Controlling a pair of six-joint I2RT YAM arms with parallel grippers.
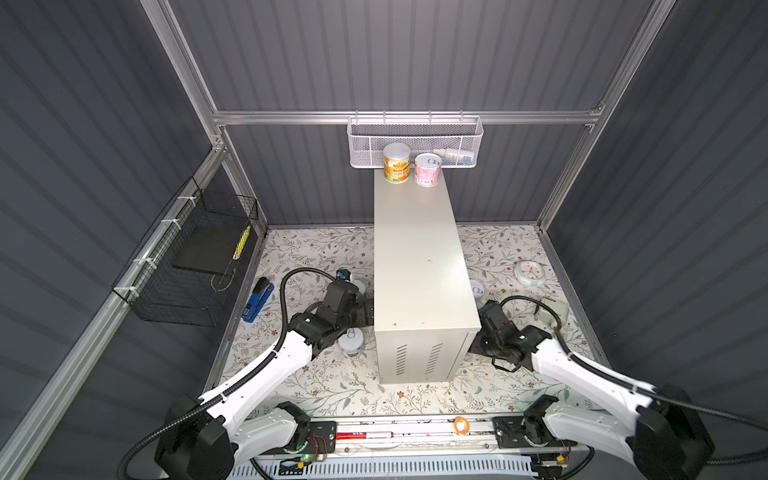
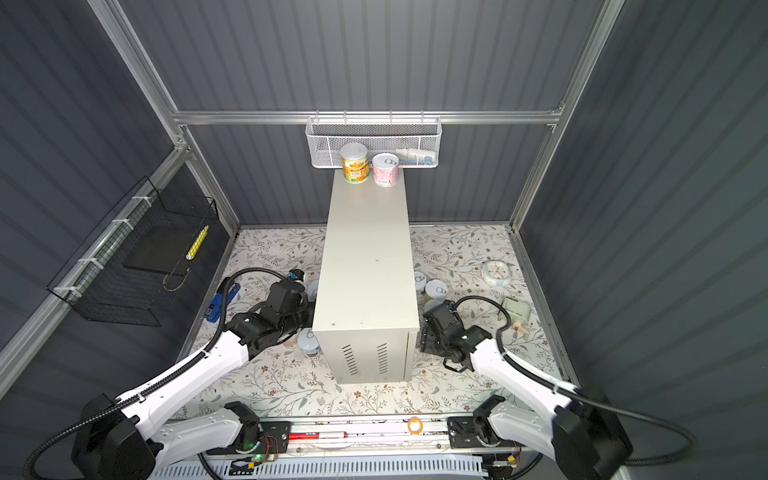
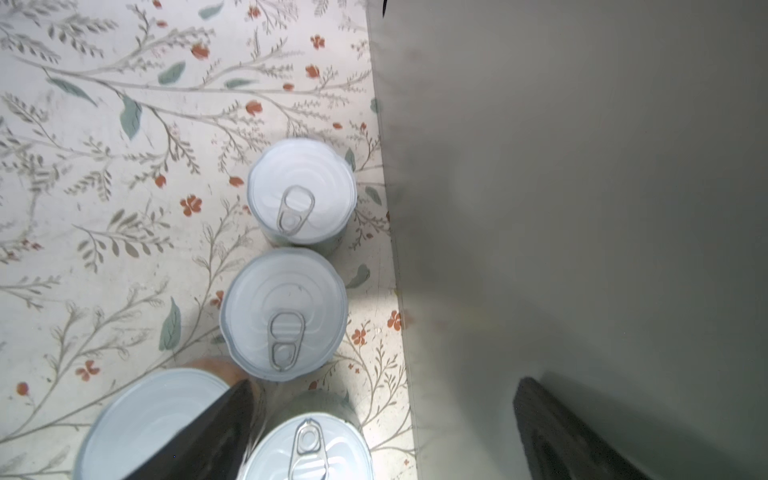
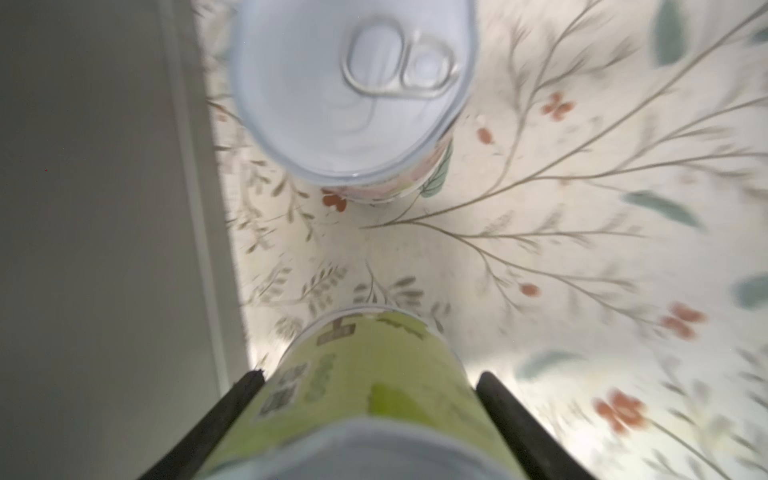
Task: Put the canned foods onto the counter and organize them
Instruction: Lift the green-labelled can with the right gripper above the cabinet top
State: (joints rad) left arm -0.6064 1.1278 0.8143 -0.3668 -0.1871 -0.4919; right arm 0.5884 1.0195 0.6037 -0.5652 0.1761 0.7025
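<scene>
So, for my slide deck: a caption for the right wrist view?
Right gripper straddles a green-labelled can beside the counter; another can stands nearby.

The whole scene is being overlooked by both top views from high above its near edge, both being pointed down and toward the back wall (image 1: 395,62). Nearly the same scene is being shared by them, with the counter (image 1: 419,257) being shown slightly shifted sideways between them. In the left wrist view, the floral surface (image 3: 124,208) and upright can lids (image 3: 302,191) are being looked down on from close above, beside one side wall of the counter. In the right wrist view, a green-labelled can (image 4: 365,386) is being seen from very near and blurred, with the counter's opposite side wall being taken in alongside.
</scene>
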